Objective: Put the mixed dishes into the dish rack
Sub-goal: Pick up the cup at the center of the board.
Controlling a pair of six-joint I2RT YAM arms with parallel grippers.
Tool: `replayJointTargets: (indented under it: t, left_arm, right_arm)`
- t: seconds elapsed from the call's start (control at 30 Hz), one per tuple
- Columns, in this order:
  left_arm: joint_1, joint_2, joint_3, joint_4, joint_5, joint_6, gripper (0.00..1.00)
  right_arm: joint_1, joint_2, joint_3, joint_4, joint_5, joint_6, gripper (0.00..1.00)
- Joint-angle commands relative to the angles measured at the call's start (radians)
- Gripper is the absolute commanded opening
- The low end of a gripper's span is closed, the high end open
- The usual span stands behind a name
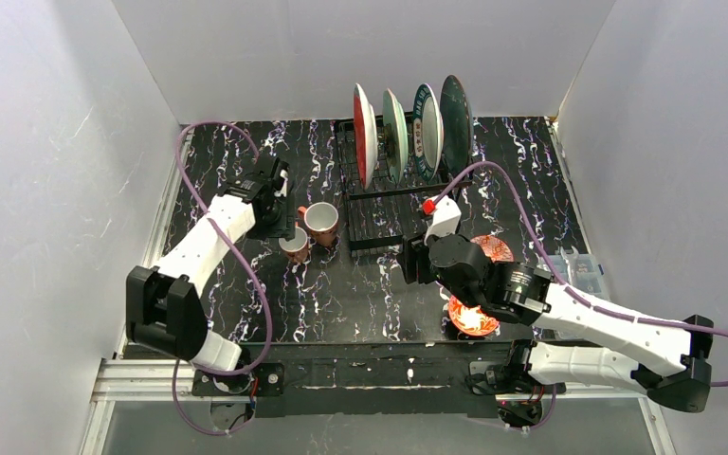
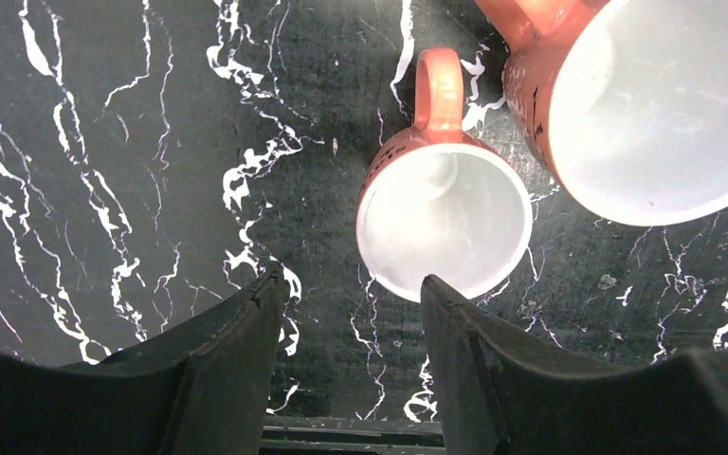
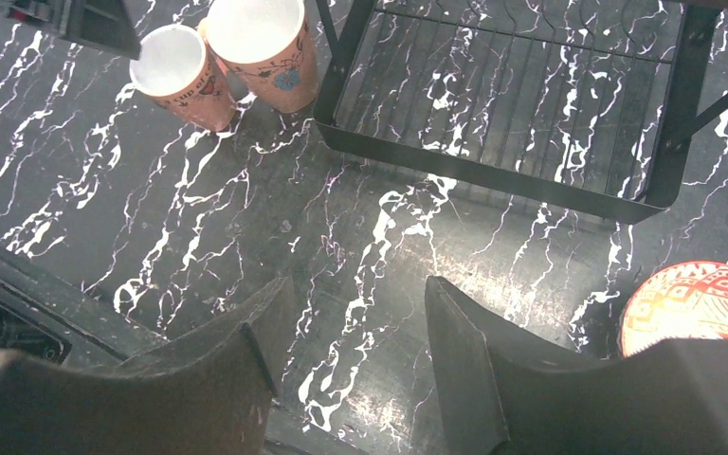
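The dish rack (image 1: 379, 204) stands at the back middle, with four plates (image 1: 408, 128) upright in its slots. Left of it stand two terracotta mugs, the smaller (image 1: 294, 245) in front of the larger (image 1: 320, 220). My left gripper (image 1: 280, 226) hovers open just left of them. In the left wrist view its jaws (image 2: 351, 289) hold nothing, and the right fingertip (image 2: 436, 294) sits at the smaller mug's rim (image 2: 444, 223); the larger mug (image 2: 654, 104) is beyond. My right gripper (image 1: 408, 261) is open and empty (image 3: 355, 294) over bare table. Two red-patterned bowls (image 1: 472, 318) (image 1: 493, 248) lie by the right arm.
The rack's flat grid base (image 3: 502, 95) shows no dishes in the right wrist view. One bowl (image 3: 697, 303) lies right of the right fingers. A clear plastic box (image 1: 583, 270) sits at the table's right edge. White walls close in three sides.
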Motion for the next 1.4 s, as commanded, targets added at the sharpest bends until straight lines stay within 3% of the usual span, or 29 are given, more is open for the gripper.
replayJointTargets:
  t: [0.0, 0.6, 1.13, 1.3, 1.37]
  left_arm:
    - [0.01, 0.035, 0.048, 0.016, 0.02, 0.049, 0.53]
    - [0.016, 0.273, 0.147, 0.014, 0.004, 0.083, 0.38]
    - [0.019, 0.287, 0.119, 0.029, 0.034, 0.087, 0.13]
    - [0.019, 0.273, 0.104, 0.03, 0.035, 0.084, 0.0]
    - [0.018, 0.259, 0.099, 0.027, 0.032, 0.081, 0.0]
  right_arm:
    - [0.005, -0.04, -0.017, 0.029, -0.018, -0.005, 0.61]
    - [0.005, -0.063, -0.054, 0.041, -0.044, 0.0, 0.61]
    - [0.005, -0.038, -0.05, 0.052, -0.058, 0.012, 0.6]
    - [0.005, -0.03, -0.04, 0.047, -0.067, 0.024, 0.59]
    - [0.005, -0.031, -0.035, 0.043, -0.076, 0.029, 0.59]
